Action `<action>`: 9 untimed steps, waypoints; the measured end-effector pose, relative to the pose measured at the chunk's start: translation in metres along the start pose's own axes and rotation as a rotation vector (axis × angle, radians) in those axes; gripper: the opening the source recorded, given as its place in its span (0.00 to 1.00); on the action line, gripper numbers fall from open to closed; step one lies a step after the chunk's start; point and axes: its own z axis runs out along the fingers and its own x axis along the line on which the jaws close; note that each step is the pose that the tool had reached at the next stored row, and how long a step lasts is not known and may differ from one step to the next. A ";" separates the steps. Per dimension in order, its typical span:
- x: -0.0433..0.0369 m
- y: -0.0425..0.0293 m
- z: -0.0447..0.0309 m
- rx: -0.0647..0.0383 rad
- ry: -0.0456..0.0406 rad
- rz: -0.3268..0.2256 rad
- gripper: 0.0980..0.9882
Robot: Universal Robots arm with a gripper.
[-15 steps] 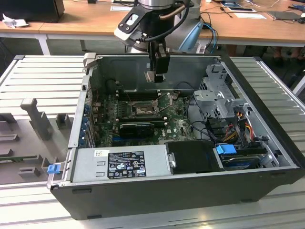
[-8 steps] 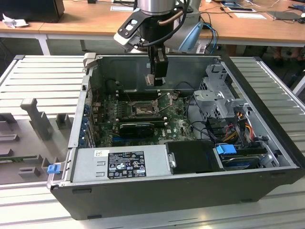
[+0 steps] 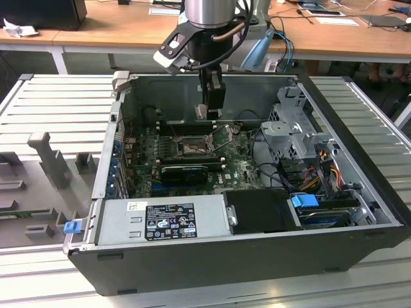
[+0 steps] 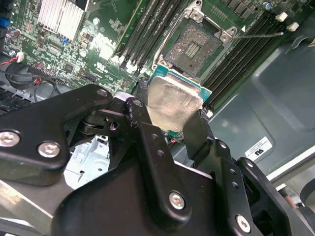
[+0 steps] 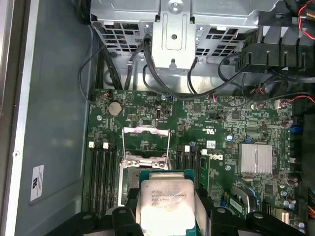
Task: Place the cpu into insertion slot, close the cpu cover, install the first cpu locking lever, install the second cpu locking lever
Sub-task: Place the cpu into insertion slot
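While the gripper clamps its fingers on the cpu above the motherboard, the insertion slot lies bare at about seven o'clock of it in the exterior view, so placing is in hand, likely calling for squaring chip over socket.
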 end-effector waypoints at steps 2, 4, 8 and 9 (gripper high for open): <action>0.0000 -0.0004 0.0029 0.000 0.0001 0.000 0.48; 0.0000 -0.0012 0.0058 0.000 0.0000 0.000 0.48; -0.0002 -0.0027 0.0128 0.000 0.0000 0.000 0.48; -0.0002 -0.0028 0.0137 0.001 0.0000 0.000 0.48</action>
